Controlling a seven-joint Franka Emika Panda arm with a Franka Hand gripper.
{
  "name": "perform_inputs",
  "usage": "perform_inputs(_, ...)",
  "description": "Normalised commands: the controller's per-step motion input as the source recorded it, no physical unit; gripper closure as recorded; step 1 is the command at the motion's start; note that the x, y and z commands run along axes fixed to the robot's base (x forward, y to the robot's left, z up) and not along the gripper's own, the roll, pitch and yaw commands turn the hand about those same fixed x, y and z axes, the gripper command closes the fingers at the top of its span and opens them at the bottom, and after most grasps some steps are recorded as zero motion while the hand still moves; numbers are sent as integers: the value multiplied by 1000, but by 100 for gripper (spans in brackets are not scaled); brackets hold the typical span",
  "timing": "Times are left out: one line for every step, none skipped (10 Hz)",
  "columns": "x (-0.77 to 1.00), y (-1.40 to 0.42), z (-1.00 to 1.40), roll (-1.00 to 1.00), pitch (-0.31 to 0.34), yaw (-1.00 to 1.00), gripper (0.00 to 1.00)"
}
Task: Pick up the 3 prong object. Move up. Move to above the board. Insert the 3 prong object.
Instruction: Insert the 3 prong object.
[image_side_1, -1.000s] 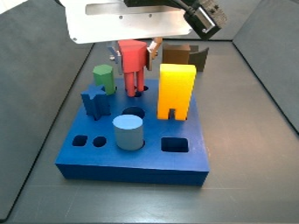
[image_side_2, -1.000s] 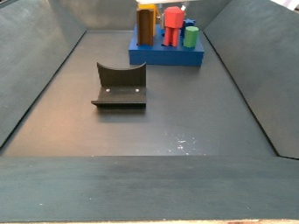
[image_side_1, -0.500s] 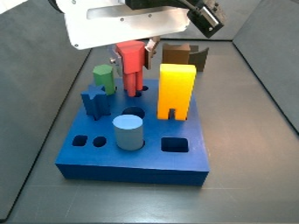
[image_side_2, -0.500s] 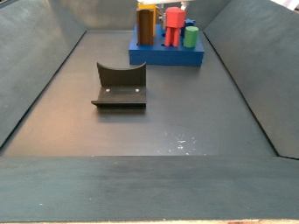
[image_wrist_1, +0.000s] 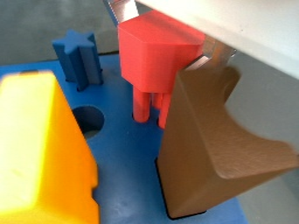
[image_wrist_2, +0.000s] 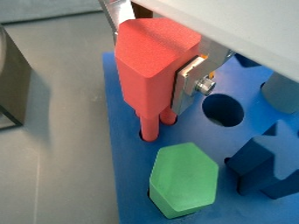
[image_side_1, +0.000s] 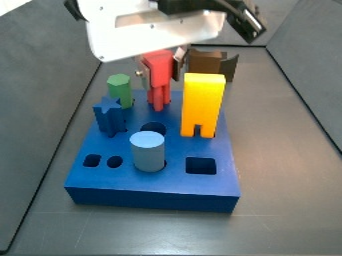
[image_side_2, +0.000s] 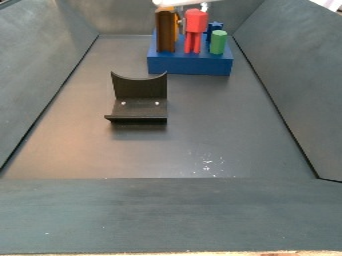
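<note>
Inserting: I hold the 3 prong object clamped in the gripper jaws, prongs entering the board beside the green hexagon. I recommend descending vertically, avoiding tilt, releasing only once seated.

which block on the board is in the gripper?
The red 3 prong object, prongs down on the board, between the gripper fingers. The green, yellow, brown and blue blocks stand free.
</note>
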Motion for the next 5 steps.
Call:
perform_inputs(0, 0, -294, 273, 69, 100, 100)
perform_inputs(0, 0, -346, 200, 1, 77, 100)
perform_inputs(0, 0, -263, 73, 0, 43, 100)
perform_inputs(0, 0, -14, 0, -17, 0, 100)
perform_inputs(0, 0, 0, 0, 0, 0, 100)
